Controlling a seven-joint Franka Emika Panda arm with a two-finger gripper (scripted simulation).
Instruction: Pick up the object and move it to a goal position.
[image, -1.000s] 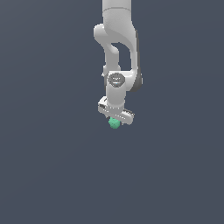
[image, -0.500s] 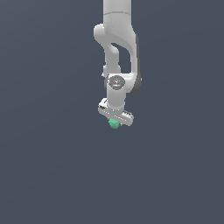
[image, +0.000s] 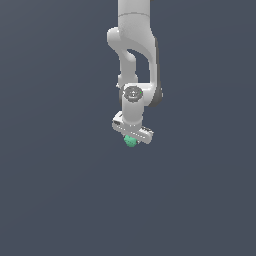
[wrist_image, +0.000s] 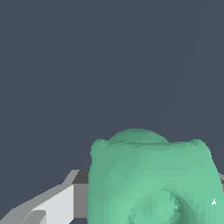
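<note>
Object (wrist_image: 151, 179): a mint-green lump with a bumpy, creased skin and a round dimple on its near face; in the wrist view it fills the space right in front of the camera.
Where it sits: directly beneath the white gripper (image: 131, 140), tucked between the fingers; no bench edge or corner shows in either view, so it cannot be placed against them, and whether it rests on the surface or hangs clear I cannot tell.
Jaws: spread wide around the lump, one finger (wrist_image: 57, 203) showing flush beside it; they look to be holding it.
Handling: probably light and fairly stiff; the rounded, lumpy flanks could roll or twist between flat pads.
Where to hold: across the broad middle, pads on opposite sides, away from the ridged upper rim.
Arm (image: 134, 60): stands upright above the gripper.
Surroundings: only the plain dark grey ground (image: 55, 190); nothing else visible.
Obstacles: none seen; no goal marker visible.
</note>
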